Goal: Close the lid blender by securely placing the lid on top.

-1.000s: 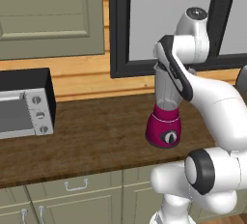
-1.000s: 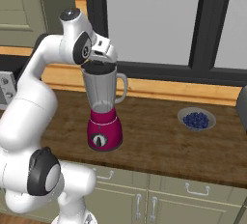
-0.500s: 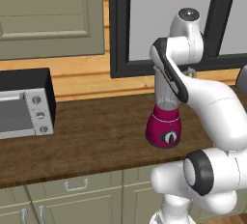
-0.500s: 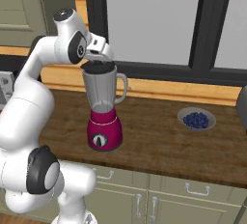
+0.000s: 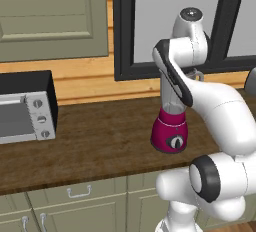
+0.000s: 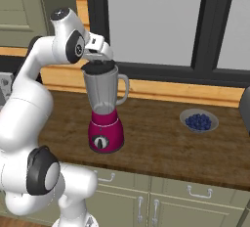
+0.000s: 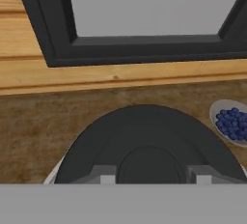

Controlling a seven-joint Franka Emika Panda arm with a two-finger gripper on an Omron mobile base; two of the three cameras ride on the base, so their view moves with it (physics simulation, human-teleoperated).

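The blender (image 6: 104, 123), a magenta base with a black dial under a clear grey jar, stands on the wooden counter (image 6: 156, 143); its base (image 5: 170, 136) shows past my forearm. The dark round lid (image 6: 99, 67) lies level on the jar's mouth. My gripper (image 6: 97, 60) comes down on it from above. In the hand view the lid (image 7: 144, 136) is very close, and the grey fingertips (image 7: 103, 175) press against either side of its central knob, so my gripper (image 7: 150, 175) is shut on the lid.
A silver-and-black toaster oven (image 5: 25, 108) sits at the counter's left. A pale bowl of blueberries (image 6: 198, 121) rests to the right of the blender. A dark-framed window (image 6: 156, 69) runs along the wall behind. Cabinet drawers (image 6: 146, 192) are below the counter edge.
My upper arm and elbow have swung slightly left. The hand has stayed on top of the jar with the lid under it; the blender has not moved.
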